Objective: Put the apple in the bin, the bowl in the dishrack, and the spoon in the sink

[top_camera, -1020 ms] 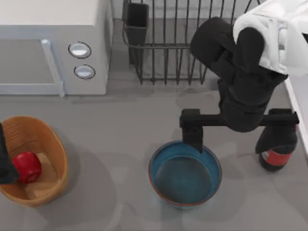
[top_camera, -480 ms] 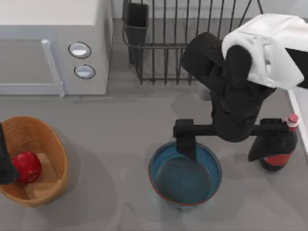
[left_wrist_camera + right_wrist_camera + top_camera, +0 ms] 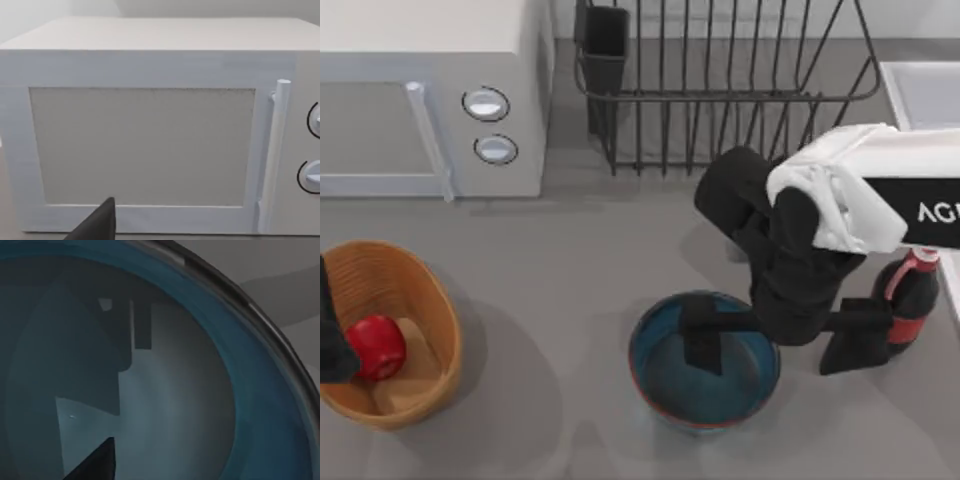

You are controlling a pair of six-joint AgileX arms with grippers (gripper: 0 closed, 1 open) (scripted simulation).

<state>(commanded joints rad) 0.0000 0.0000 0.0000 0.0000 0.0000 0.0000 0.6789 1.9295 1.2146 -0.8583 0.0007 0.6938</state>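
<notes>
apple [image 3: 376, 346] lies in the bin [image 3: 425, 300].

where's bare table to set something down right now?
Widest free patch: between bin and bowl, in front of the microwave. Narrower strip between microwave and dishrack. Crowded on the right: right gripper straddles the bowl's rim beside the bottle.

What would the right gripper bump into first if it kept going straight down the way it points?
Most likely the bowl: the right gripper is open, one finger over the blue inside, the other outside the rim.
</notes>
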